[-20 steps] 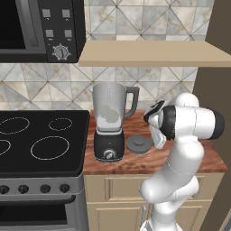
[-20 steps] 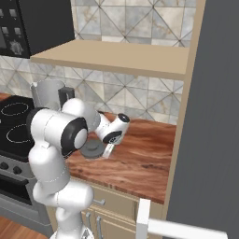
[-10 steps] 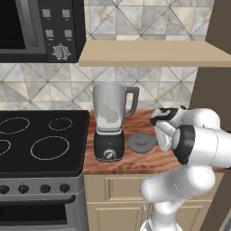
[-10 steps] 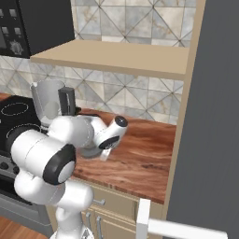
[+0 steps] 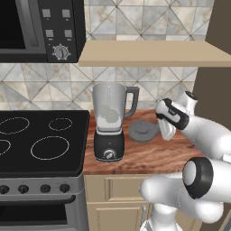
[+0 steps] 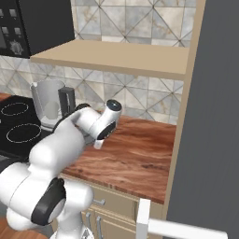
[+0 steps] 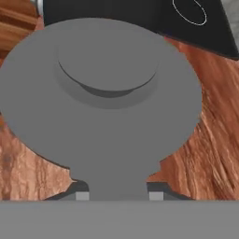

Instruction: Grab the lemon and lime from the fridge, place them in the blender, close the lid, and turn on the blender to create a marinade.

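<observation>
The light is soft and even all over, with no bright glare and no strong dark shadows, only a faint dim patch under the shelf (image 5: 149,53). The two wide pictures look sharp enough, though a bit grainy. In the close picture the lid (image 7: 102,93) looks smooth and a little blurry, maybe because it is so near.

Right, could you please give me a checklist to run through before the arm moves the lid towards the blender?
1. Gripper shut on the edge of the lid: ok.
2. Lid lifted off the counter, beside the blender: ok.
3. Blender's jar upright, top uncovered: ok.
4. Lemon and lime inside the jar: cannot tell, its wall is too cloudy.
5. Enough room under the shelf to bring the lid over the jar: cannot tell.
</observation>
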Controlling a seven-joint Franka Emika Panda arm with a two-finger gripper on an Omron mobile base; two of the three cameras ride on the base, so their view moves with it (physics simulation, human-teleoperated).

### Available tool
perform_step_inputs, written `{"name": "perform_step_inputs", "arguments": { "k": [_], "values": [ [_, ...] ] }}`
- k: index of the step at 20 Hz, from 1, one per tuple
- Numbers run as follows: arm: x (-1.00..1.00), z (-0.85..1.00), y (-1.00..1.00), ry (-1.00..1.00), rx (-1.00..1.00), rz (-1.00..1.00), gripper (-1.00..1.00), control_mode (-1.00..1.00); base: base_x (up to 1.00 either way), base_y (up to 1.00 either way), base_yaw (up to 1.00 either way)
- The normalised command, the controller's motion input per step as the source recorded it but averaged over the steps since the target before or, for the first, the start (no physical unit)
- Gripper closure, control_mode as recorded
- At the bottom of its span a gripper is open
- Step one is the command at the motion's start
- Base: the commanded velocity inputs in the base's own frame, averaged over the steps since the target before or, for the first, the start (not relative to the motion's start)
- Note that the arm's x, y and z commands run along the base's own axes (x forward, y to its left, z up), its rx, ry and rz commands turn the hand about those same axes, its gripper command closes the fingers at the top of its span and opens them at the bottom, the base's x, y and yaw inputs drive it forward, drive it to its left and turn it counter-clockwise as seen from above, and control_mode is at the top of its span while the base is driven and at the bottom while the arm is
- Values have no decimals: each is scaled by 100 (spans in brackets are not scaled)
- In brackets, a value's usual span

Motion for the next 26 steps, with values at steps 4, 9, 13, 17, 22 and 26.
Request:
{"name": "perform_step_inputs", "arguments": {
  "k": [4, 9, 13, 17, 22, 26],
  "values": [
    [-38, 100, 0, -8, 0, 0, 100, -100, 0, 0, 0],
    [-45, 100, 0, -15, 0, 0, 100, -100, 0, 0, 0],
    [-45, 77, 0, -14, 0, 0, 100, -100, 0, 0, 0],
    [-33, 85, 5, -12, 2, 0, 100, -100, 0, 0, 0],
    [-44, 50, -9, -19, 1, 0, 100, -100, 0, 0, 0],
    [-47, 63, -5, -15, 3, 0, 100, -100, 0, 0, 0]
  ]
}}
